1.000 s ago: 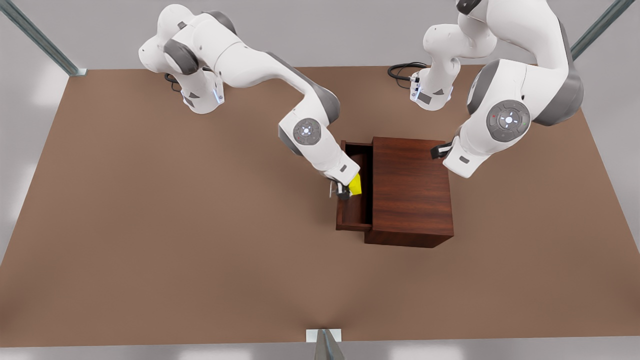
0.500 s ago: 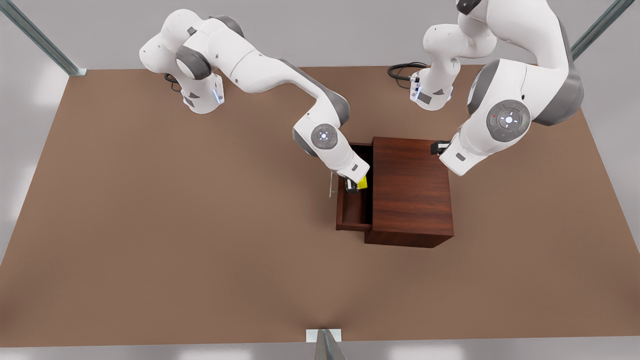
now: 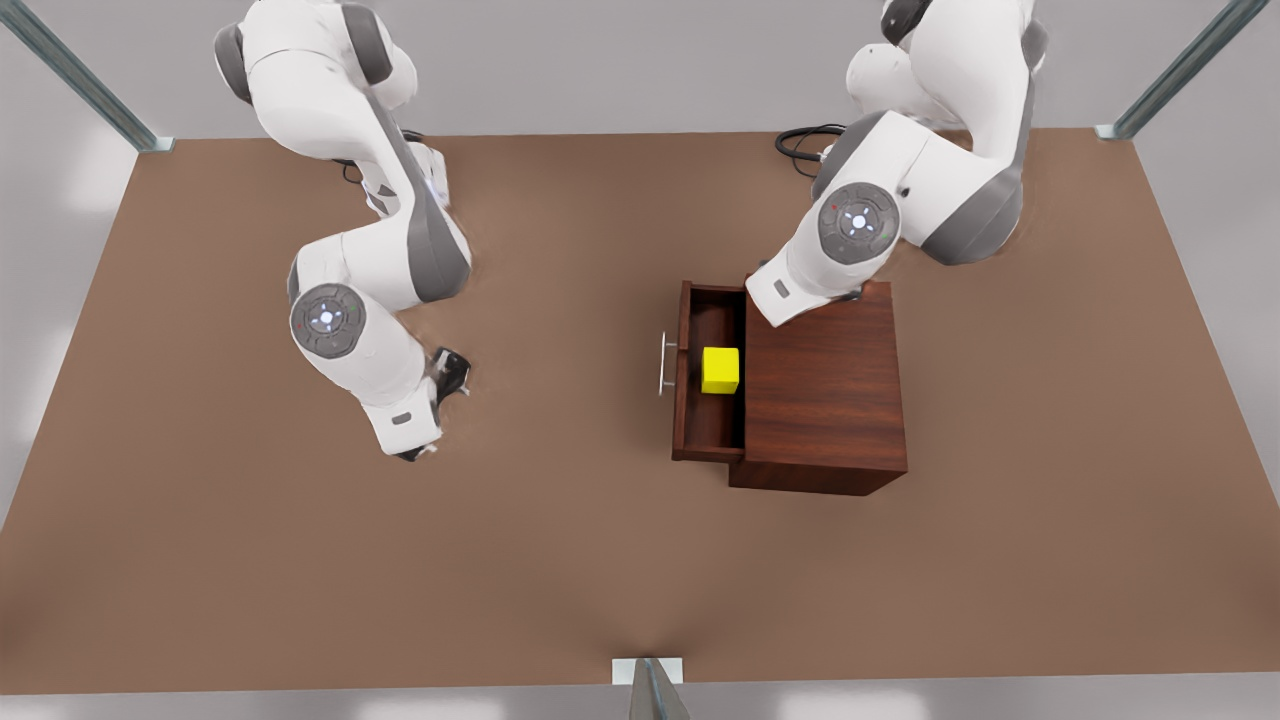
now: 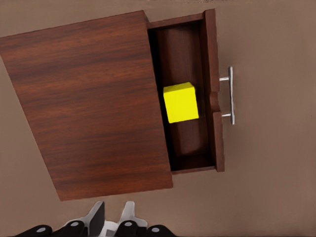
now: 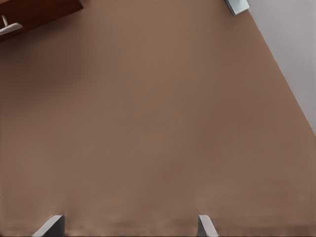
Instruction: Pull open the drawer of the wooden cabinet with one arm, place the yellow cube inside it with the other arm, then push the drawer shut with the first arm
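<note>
The wooden cabinet (image 3: 820,390) stands on the table with its drawer (image 3: 708,425) pulled out toward the front view's left. The yellow cube (image 3: 720,370) rests inside the drawer, free of both grippers; it is also in the left wrist view (image 4: 181,102). The silver handle (image 3: 663,363) sits on the drawer front. My left gripper (image 4: 112,217) hangs above the cabinet's back part on the arm at the front view's right, fingers close together and holding nothing. My right gripper (image 3: 412,452) is open over bare table, far to the front view's left of the drawer.
Brown table (image 3: 560,560) all around. Metal frame posts stand at the table's corners (image 3: 150,140) and at its front edge (image 3: 650,680). A black cable (image 3: 800,140) lies by the base of the arm on the front view's right.
The right gripper let go of the cube in the drawer and drew back to the front view's left. The left arm swung to the front view's left, above the cabinet.
</note>
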You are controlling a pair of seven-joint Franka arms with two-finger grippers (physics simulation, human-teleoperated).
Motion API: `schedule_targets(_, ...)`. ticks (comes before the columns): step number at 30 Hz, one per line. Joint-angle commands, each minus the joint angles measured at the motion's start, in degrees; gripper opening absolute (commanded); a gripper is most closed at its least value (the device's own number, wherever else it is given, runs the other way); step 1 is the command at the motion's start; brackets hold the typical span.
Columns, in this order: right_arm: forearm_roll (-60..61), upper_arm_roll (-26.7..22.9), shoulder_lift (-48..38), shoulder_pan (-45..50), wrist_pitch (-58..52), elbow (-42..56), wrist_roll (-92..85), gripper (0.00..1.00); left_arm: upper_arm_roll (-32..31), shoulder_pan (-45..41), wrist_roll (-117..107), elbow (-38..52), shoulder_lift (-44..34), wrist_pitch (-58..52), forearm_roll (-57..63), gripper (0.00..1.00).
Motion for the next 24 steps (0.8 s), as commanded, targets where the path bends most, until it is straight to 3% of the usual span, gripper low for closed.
schedule_targets(1,-3.54,-0.97,-0.28,-2.09,-18.75,1.49,40.7,1.0,-0.53,-7.06,-59.86,3.22,5.22,10.49,-1.42,0.21)
schedule_targets(3,-4.86,-5.1,-1.24,-1.56,-24.71,5.44,48.92,1.0,-0.35,-14.35,-88.67,3.31,10.06,25.94,-1.07,0.21)
schedule_targets(5,-8.28,-2.21,-6.33,-3.05,-28.42,3.96,55.37,1.0,0.7,-21.3,-104.95,3.31,15.59,36.76,4.09,0.21)
schedule_targets(6,-12.49,2.87,-9.14,-5.42,-29.9,2.47,55.37,1.0,0.97,-22.28,-109.7,3.31,17.0,39.58,6.3,0.21)
schedule_targets(7,-14.09,13.33,-15.98,-13.4,-31.32,-2.7,55.55,1.0,1.06,-22.28,-118.13,3.31,18.58,43.45,6.66,0.21)
schedule_targets(8,-13.48,16.87,-19.35,-17.65,-26.76,-8.08,55.46,1.0,2.9,-22.98,-123.77,3.31,20.61,43.99,7.36,0.21)
schedule_targets(11,-13.13,16.78,-15.92,-17.3,-24.46,-7.74,55.29,1.0,6.06,-21.49,-131.25,3.31,23.95,49.35,3.59,0.21)
schedule_targets(18,-11.55,16.35,-10.04,-20.2,-20.33,-6.24,52.74,1.0,7.73,-20.52,-151.91,2.78,23.69,48.65,1.91,0.21)
schedule_targets(20,-11.54,16.35,-9.51,-20.28,-20.24,-6.15,52.74,1.0,7.73,-19.47,-148.49,2.52,23.69,47.77,3.58,0.21)
schedule_targets(22,-11.63,16.26,-9.51,-20.2,-20.24,-6.15,52.74,1.0,7.65,-18.94,-130.3,2.17,23.69,45.48,3.32,0.21)
schedule_targets(24,-11.63,16.26,-8.98,-20.2,-20.24,-6.07,52.74,1.0,7.47,-18.59,-123.97,1.82,23.69,38.63,3.15,0.21)
